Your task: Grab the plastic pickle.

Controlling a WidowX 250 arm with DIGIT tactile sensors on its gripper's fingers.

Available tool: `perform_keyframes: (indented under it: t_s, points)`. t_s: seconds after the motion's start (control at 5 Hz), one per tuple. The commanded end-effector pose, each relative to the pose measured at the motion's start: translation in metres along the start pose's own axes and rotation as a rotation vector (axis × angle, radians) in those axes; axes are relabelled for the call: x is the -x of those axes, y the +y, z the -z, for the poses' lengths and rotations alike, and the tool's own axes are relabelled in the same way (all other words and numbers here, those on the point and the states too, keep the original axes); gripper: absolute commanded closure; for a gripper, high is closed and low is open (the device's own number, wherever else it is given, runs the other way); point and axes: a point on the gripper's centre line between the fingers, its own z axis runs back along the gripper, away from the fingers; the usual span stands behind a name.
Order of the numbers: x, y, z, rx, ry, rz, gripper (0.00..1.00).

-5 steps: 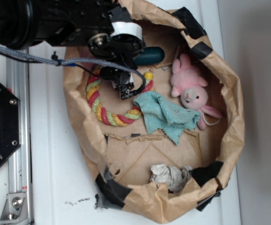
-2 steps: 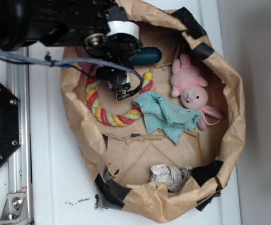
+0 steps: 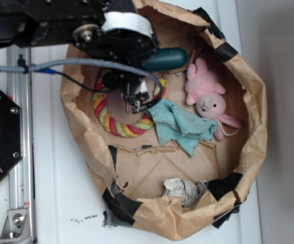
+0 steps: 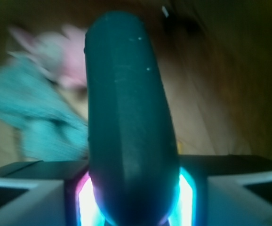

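The plastic pickle [image 4: 129, 127] is filling the middle of the wrist view, its near end sitting between the two glowing pads of the hand [image 4: 133, 200], which appear to be pinching it on both sides. In the exterior view the pickle [image 3: 167, 58] is sticking out to the right of the black arm, at the far side of the brown paper bag [image 3: 248, 147], just left of the pink bunny toy [image 3: 207, 99]. The hand's own tips are lying hidden under the arm there, so the grip is showing only at the wrist. The rope ring [image 3: 117, 122] is lying partly beneath the arm, touching the light teal cloth [image 3: 181, 124] on its right. A crumpled grey wad [image 3: 183, 190] is resting at the near wall. The bag is sitting on the white bench [image 3: 60, 203].
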Motion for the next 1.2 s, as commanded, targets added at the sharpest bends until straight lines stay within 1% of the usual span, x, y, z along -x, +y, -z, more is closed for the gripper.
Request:
perform_keyframes:
  t_s: [0.0, 0.2, 0.4, 0.6, 0.8, 1.0]
  points:
    - [-0.013, -0.026, -0.015, 0.007, -0.052, 0.044, 1.00]
    - [-0.009, -0.038, -0.019, 0.044, -0.018, 0.098, 1.00]
    - [-0.004, -0.057, -0.037, 0.132, 0.079, 0.150, 1.00]
    - [-0.001, -0.075, -0.055, 0.091, 0.100, 0.180, 1.00]
    - [0.000, -0.072, -0.050, 0.061, 0.079, 0.099, 1.00]
    - [0.002, -0.066, -0.044, 0.058, 0.093, 0.107, 1.00]
